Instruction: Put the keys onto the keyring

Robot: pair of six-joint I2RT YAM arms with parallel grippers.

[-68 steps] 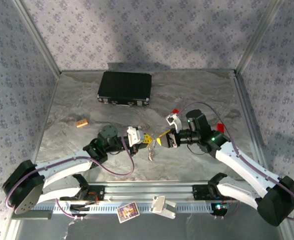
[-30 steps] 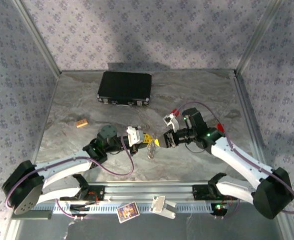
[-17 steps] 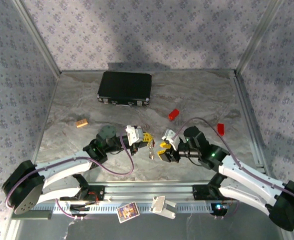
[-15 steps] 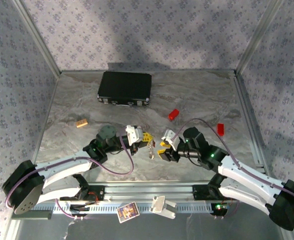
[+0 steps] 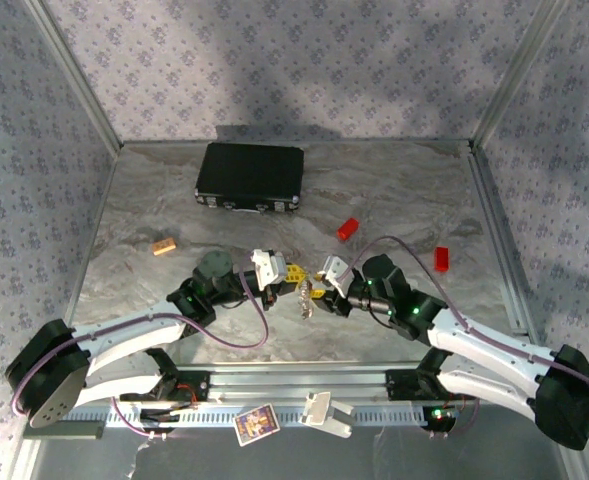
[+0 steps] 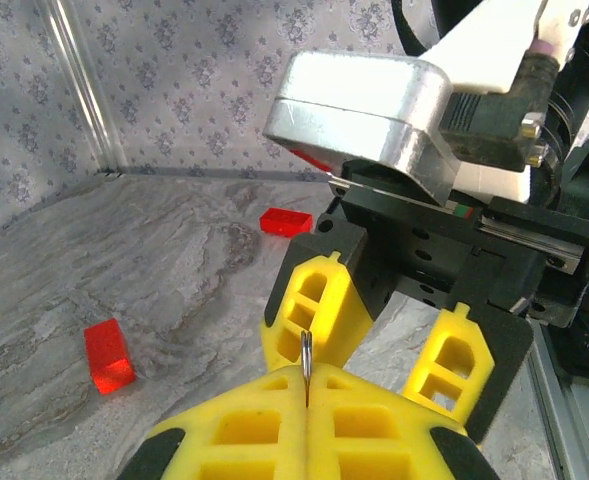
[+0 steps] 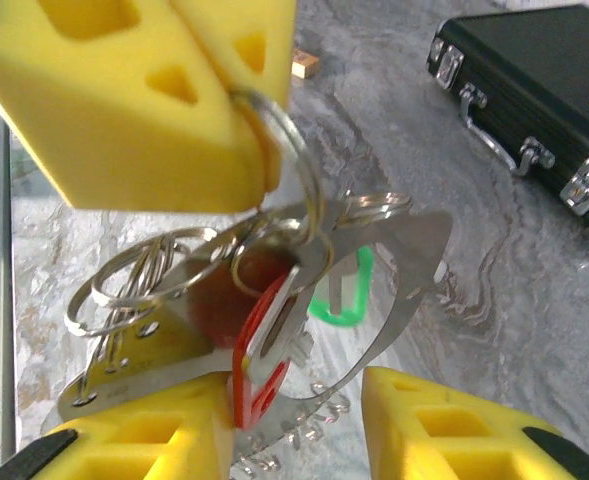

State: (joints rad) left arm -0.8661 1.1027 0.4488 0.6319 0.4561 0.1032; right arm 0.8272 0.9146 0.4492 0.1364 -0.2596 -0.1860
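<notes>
The left jaws are pressed fully together on a thin ring of the keyring [image 5: 304,298]. They hold it in the air above the tabletop [image 5: 404,185], nearer to the arm bases than the black case [image 5: 249,177] and a little to its right. The red key [image 7: 262,352] and the green key [image 7: 340,296] hang in the same bunch of silvery rings. The right jaws stand about half open around this bunch and grip nothing.
</notes>
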